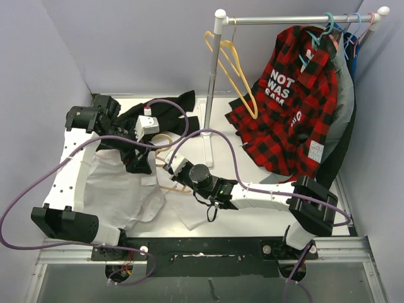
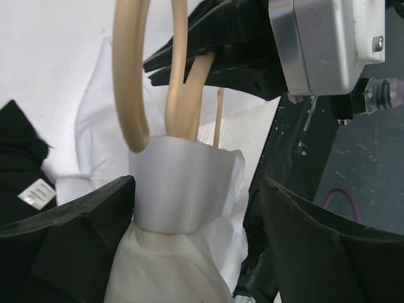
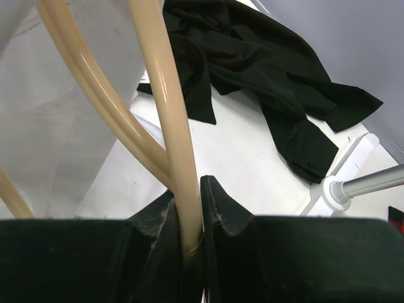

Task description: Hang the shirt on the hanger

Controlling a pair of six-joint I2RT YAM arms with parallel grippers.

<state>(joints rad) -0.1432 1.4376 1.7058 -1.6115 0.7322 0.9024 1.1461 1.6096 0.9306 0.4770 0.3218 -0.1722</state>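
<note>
The white shirt [image 1: 117, 189] hangs over the table at the left. The tan hanger [image 1: 163, 140] is partly inside it. In the left wrist view its hook [image 2: 129, 82] comes up out of the shirt's collar [image 2: 183, 183]. My left gripper [image 2: 199, 183] is open, one finger on each side of the collar; it sits over the shirt's top [image 1: 137, 158]. My right gripper [image 3: 192, 189] is shut on a bar of the hanger [image 3: 167, 95], next to the shirt's edge [image 3: 38, 113]. In the top view it is right of the collar [image 1: 172, 165].
A black garment [image 1: 167, 110] lies at the back of the table behind the left gripper. A clothes rack pole [image 1: 211, 88] stands at centre back. The rail holds a yellow hanger [image 1: 233, 69], a red-and-black plaid shirt [image 1: 290, 107] and teal hangers [image 1: 328, 25].
</note>
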